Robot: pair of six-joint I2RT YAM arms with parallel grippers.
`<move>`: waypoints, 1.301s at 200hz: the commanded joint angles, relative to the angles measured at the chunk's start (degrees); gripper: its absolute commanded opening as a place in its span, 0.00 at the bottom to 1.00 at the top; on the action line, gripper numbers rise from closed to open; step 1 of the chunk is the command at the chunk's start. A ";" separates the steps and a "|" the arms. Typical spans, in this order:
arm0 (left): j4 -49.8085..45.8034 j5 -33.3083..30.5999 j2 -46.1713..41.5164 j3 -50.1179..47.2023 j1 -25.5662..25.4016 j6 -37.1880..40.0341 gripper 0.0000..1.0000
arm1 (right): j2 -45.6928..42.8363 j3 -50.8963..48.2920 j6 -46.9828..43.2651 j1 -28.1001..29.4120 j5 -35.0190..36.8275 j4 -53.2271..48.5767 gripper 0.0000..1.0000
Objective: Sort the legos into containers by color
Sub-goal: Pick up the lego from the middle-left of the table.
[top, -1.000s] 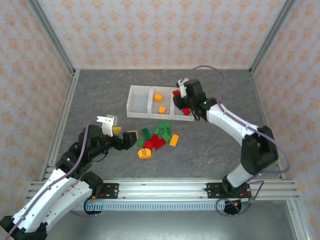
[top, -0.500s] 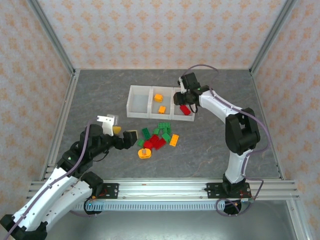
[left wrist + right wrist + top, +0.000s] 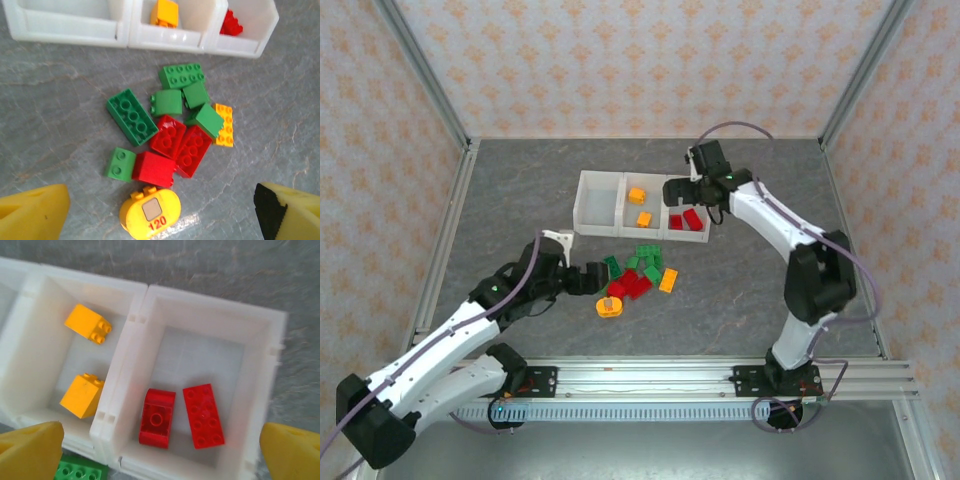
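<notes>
Progress is partial; I'd judge roughly a quarter done. In the row of three white translucent plastic bins (image 3: 600,205), the right one holds two red bricks (image 3: 203,415), the middle one two orange-yellow bricks (image 3: 82,396), and the left one has nothing in it. My right claw (image 3: 678,190) hangs over the red bin, jaws spread wide, carrying nothing. My left claw (image 3: 590,277) is raised beside the loose pile (image 3: 170,135), also wide and empty-handed. Left on the counter (image 3: 750,290): six green bricks (image 3: 131,116), three more red ones, a flat orange-yellow brick (image 3: 223,125) and the round orange piece (image 3: 150,214). The counter is grey and stone-patterned; pale walls (image 3: 640,70) with an orange motif and aluminium posts (image 3: 425,70) box it in.
</notes>
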 commanded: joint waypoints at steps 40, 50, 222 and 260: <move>-12.00 -15.19 13.23 8.33 -14.04 -14.14 0.97 | -18.47 -18.23 0.65 -4.36 4.10 4.56 1.00; -14.27 -16.23 15.55 9.33 -14.39 -17.90 0.98 | -21.22 -20.93 0.58 -4.94 3.89 4.81 1.00; -10.50 -11.39 38.97 14.01 -18.13 -28.59 0.86 | -33.01 -32.52 1.38 -5.07 4.86 6.91 1.00; -10.93 -12.33 43.49 14.90 -17.68 -26.59 0.78 | -31.58 -32.32 1.43 -5.11 4.69 6.79 1.00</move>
